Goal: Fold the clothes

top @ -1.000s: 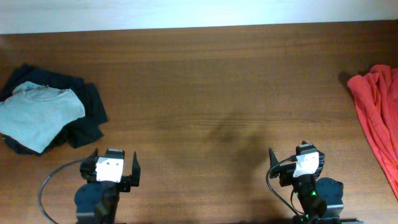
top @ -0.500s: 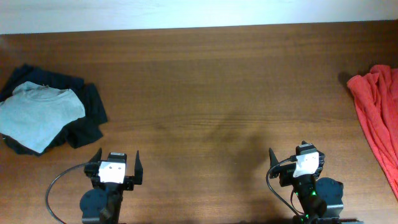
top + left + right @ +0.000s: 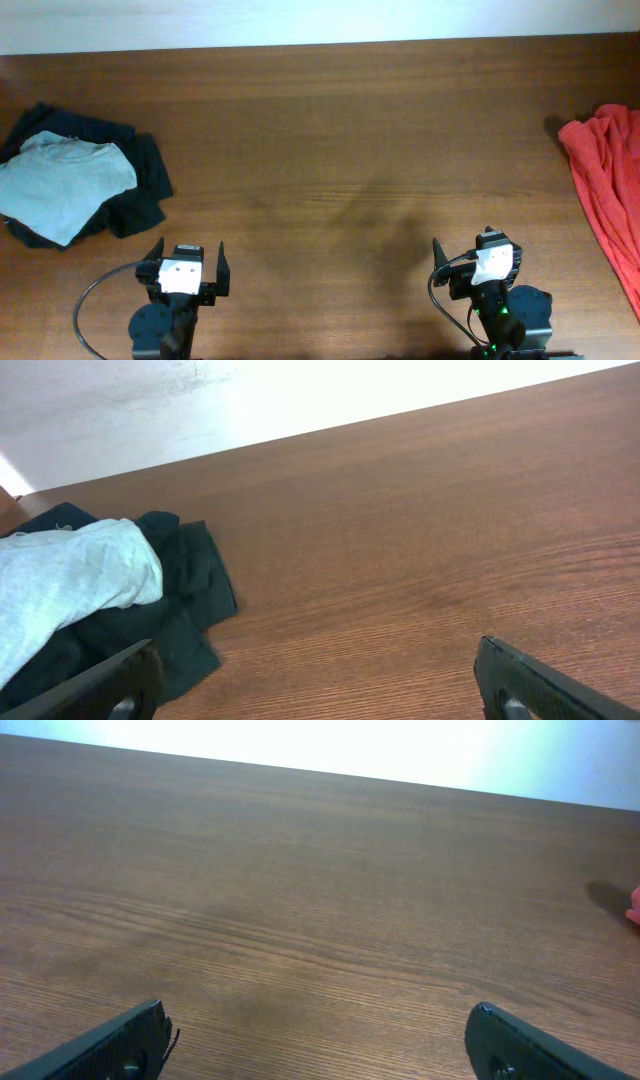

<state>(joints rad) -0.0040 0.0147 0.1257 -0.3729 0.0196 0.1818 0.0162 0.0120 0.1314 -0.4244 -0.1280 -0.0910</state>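
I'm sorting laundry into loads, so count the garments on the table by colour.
Pale grey-blue garment: 1
Navy garment: 1, lying under the pale one
Red garment: 1
Total: 3

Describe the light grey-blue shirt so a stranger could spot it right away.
Look at the wooden table, at its left edge from overhead. A crumpled pile lies there; the pale grey-blue shirt sits on top of a dark navy garment, the only light-coloured cloth.

Looks like a robot lab: wood desk (image 3: 330,130) against a white wall (image 3: 300,20), left arm (image 3: 160,325) and right arm (image 3: 505,312) at its near edge.
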